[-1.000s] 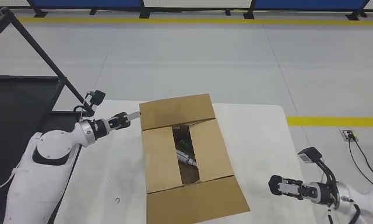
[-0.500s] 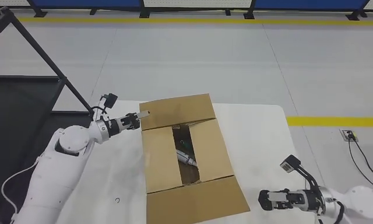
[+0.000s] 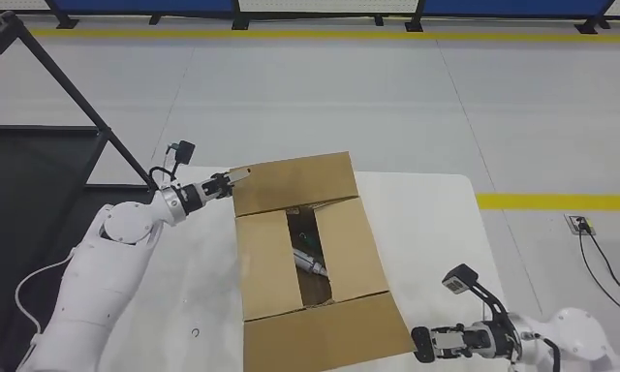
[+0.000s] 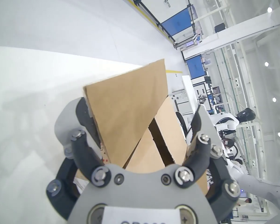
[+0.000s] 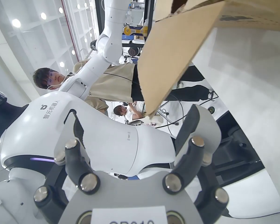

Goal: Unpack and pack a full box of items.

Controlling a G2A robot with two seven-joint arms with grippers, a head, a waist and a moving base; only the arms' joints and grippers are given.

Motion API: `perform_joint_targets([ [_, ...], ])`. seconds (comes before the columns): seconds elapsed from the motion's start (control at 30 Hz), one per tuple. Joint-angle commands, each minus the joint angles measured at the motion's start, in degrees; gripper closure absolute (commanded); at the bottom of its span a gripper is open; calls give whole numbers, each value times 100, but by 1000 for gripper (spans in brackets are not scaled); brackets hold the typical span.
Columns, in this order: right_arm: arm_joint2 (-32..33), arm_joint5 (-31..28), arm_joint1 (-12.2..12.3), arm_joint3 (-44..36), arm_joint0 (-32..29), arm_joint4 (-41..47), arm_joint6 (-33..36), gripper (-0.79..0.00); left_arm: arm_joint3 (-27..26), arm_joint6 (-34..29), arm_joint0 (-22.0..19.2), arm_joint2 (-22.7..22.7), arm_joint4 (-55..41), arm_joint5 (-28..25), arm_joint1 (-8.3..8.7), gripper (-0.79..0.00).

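- The table (image 3: pixel 426 227) is white and smooth, a rectangle.
- The box (image 3: pixel 263 275) sits in the middle of it. It is plain brown cardboard with a matte face and raw, ragged cut edges. Its long axis runs from the far side to the near side, with the near end swung a little to the right.
- The far flap (image 3: pixel 295 183) and the near flap (image 3: pixel 325 335) are both folded outward and lie open.
- The two inner flaps (image 3: pixel 354 244) lie nearly shut along the box's length. A narrow dark slot shows between them.
- The left hand (image 3: pixel 237 175) is at the far flap's left corner. Its fingers are spread wide with the cardboard corner between them, and one pad (image 4: pixel 85 117) is against the flap's edge without clamping it.
- The right hand (image 3: pixel 423 344) hangs low just beside the near flap's right corner. It is released too, with the flap's frayed tip between its dark pads.
- In the slot lies a slim silvery tube (image 3: pixel 310 263), slanted from far-left to near-right. Something green (image 3: pixel 308 239) is just beyond it, too small to make out.
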Motion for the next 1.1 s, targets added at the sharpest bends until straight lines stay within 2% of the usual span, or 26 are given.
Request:
perform_joint_targets([
  [0.0,-81,13,40,-81,40,215,0,-785,-163,-30,80,-95,-3,-139,40,-785],
  [0.33,-715,268,248,-75,527,293,0,-785,-1485,-207,725,-622,-90,-394,257,-785],
  [0.6,-858,222,228,131,812,662,-72,-785,-2435,-463,1251,-1003,-84,-521,412,-785],
  [0.93,-1123,-88,70,340,1231,1137,-813,-785,-3003,-709,1560,-1049,-67,-354,488,-785],
  [1.07,-1336,-336,0,345,1444,668,-1343,-785,-3101,-726,1645,-1011,-81,-322,497,-785],
])
